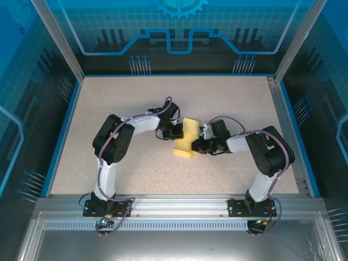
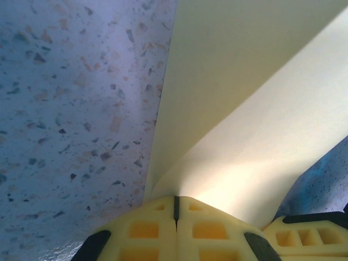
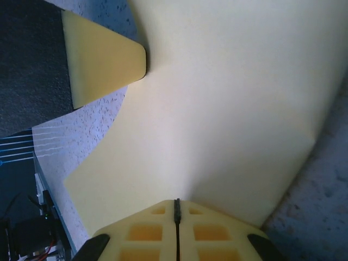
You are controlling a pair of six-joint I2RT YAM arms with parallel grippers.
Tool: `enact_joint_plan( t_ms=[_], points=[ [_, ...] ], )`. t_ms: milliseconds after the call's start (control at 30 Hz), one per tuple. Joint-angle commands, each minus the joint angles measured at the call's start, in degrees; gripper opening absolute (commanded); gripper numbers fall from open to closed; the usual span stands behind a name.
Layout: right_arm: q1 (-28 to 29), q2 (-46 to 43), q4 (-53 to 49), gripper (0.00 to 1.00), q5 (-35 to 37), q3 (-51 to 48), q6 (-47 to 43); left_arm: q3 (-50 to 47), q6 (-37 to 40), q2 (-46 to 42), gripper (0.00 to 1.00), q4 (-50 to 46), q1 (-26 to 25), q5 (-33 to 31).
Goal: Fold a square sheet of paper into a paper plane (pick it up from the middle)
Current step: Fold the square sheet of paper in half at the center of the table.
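The square sheet of paper [image 1: 186,138] is near the middle of the table [image 1: 136,98], bowed into a curve rather than lying flat. The left gripper [image 1: 175,132] pinches its left side with its jaws pressed together on the paper. The right gripper [image 1: 200,142] does the same on the right side. The table is speckled beige stone-look, edged in blue, inside an aluminium frame [image 1: 58,41] with blue printed walls [image 1: 179,27]. From above, both wrists crowd the sheet and cover its side edges.
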Motion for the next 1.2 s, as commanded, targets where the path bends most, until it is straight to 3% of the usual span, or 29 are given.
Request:
enact_joint_plan(
  t_ms=[0,267,800,1167],
  points=[
    [0.0,1.3,-0.8,0.07,0.5,-1.1,0.3,-0.9,1.1,2.5,0.0,-3.1,-0.7,-0.8],
    [1.2,-5.5,-2.3,0.08,-0.8,0.3,1.3,-0.7,1.2,2.6,0.0,-3.1,-0.8,-0.6],
    [2.6,0.9,-0.3,0.07,1.5,-3.7,0.6,-1.1,0.7,3.0,0.0,-2.5,-0.8,0.0],
    [3.2,-5.7,-3.8,0.09,-0.1,-0.4,1.2,-1.7,0.6,2.9,0.0,-2.1,-0.8,-0.3]
  ],
)
